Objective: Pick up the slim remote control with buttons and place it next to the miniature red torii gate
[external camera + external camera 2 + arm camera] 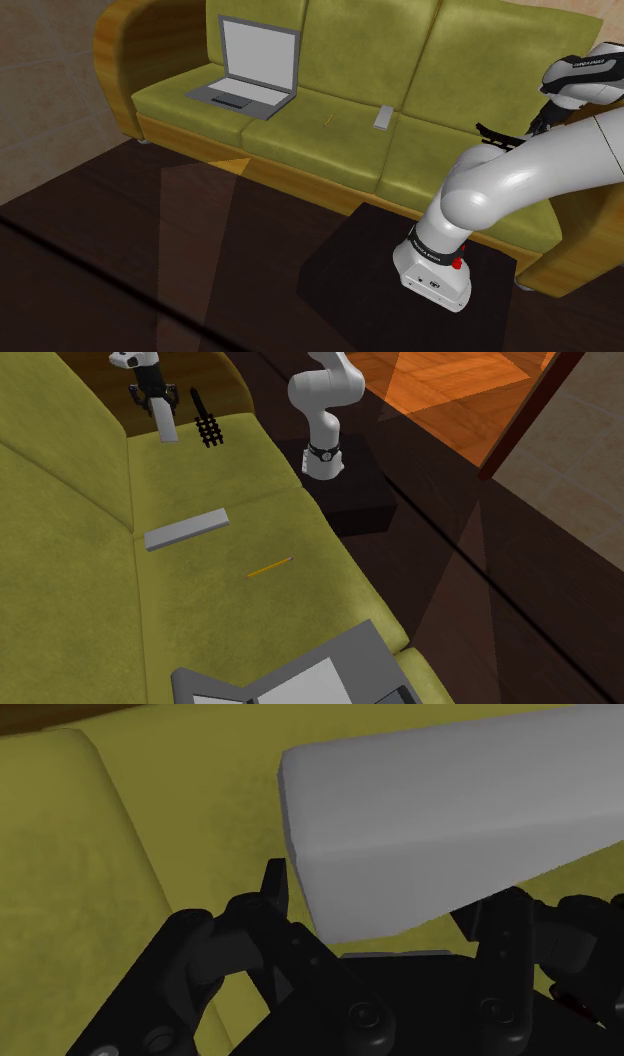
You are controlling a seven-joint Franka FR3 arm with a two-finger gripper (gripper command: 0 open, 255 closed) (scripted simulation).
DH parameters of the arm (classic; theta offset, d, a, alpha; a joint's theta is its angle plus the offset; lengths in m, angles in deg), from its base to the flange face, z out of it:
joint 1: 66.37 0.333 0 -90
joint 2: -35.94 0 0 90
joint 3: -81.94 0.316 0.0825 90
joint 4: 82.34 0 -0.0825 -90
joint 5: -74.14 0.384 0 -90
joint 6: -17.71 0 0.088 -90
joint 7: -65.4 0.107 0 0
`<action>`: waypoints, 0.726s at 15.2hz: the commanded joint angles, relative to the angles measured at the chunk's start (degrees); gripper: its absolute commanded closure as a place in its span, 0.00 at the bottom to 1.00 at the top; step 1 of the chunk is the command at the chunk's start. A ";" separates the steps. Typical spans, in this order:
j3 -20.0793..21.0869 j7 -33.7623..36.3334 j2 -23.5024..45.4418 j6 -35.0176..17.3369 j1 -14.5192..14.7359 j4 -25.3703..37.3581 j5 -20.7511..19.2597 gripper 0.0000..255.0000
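Upper right, shoulder view: arm is reaching over olive sofa; grey bar is lying mid-frame. Upper left, second exterior view: gripper is grasping grey remote, just beside black slotted spatula. Wrist view: jaws are clenching the remote's end.

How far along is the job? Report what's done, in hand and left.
Done: the remote is picked up, clasped in the gripper over the sofa.
In hand: the carry. The remote hangs close to the dark slotted spatula on the seat.
Left: set it down beside the gate and let go.
A second grey bar lies untouched on the seat.
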 commanded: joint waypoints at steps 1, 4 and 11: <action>-1.66 0.46 -0.55 -1.31 0.32 -1.60 -0.86 1.00; -3.63 1.03 -1.10 -3.03 1.46 -2.44 -2.06 1.00; -6.24 1.38 -1.23 -5.25 2.96 -3.31 -2.90 1.00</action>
